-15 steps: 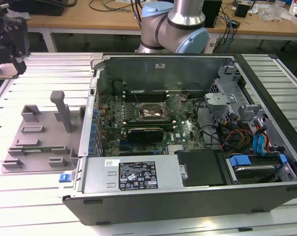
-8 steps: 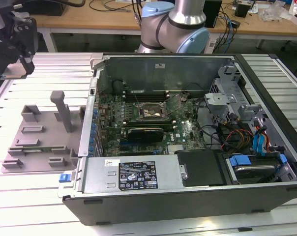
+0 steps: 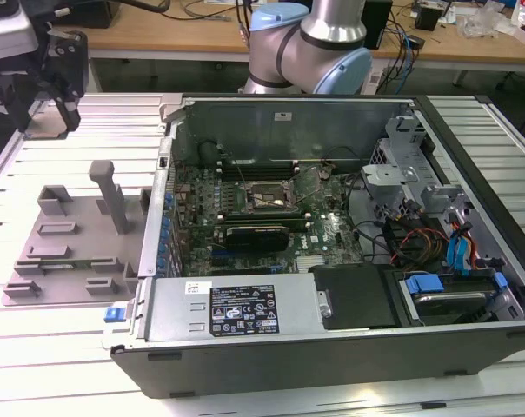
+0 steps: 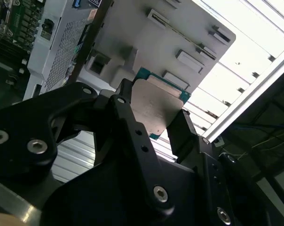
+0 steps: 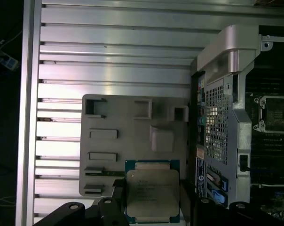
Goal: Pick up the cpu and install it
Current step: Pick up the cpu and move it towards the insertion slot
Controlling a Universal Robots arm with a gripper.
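While jaws grip it, cpu [image 5: 153,195] between them, grey tray [image 5: 123,150] beyond

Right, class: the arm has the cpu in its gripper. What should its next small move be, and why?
Probably carry it sideways toward the socket. The gripper is shut on the cpu, which hangs above the grey tray, outside the computer case.

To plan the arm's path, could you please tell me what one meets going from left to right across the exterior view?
Grey plastic tray → CPU socket on the motherboard → black cover panel → blue drive caddy.
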